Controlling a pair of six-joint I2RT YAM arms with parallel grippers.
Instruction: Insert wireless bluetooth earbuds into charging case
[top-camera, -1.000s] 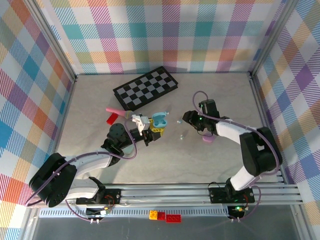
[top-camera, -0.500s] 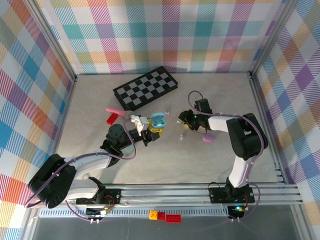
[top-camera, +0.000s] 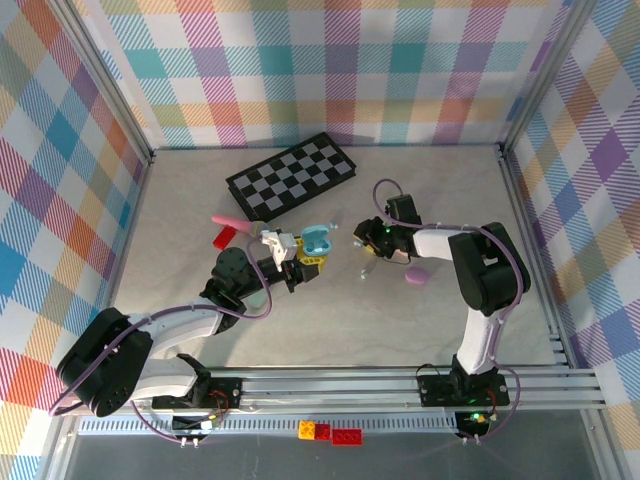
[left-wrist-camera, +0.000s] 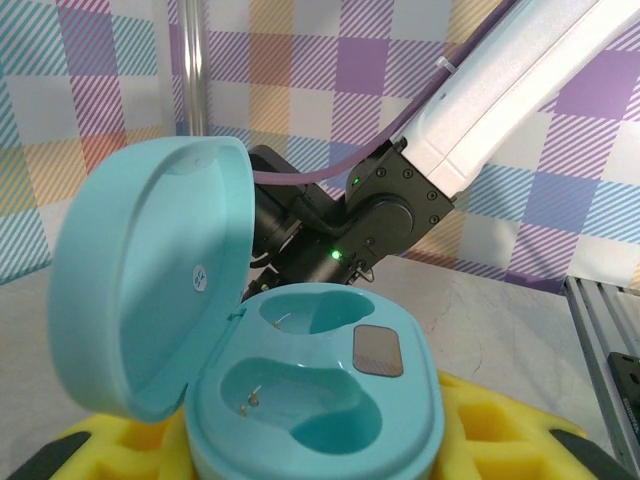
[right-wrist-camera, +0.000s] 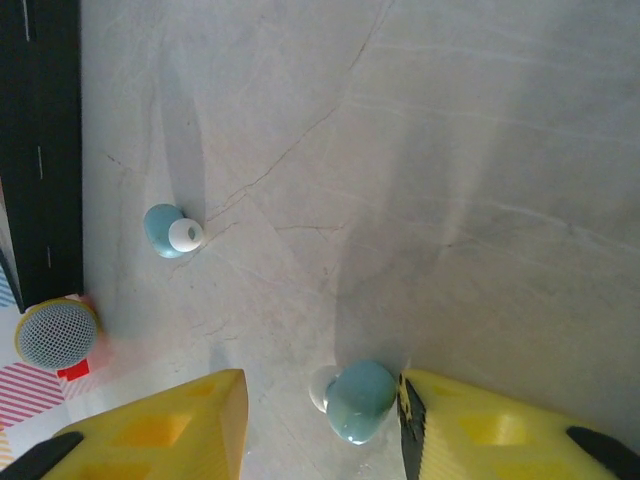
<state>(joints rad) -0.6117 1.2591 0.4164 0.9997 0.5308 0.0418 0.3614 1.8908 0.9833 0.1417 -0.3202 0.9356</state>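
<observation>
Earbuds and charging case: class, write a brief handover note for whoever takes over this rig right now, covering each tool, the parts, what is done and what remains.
Left tool: shut on the teal charging case, lid up, both sockets empty.
Right tool: open, low over the table, fingers either side of one teal earbud, not yet gripped.
Second earbud: loose on the table, farther off.
Done: case held open.
Left: grip and seat both earbuds.
</observation>
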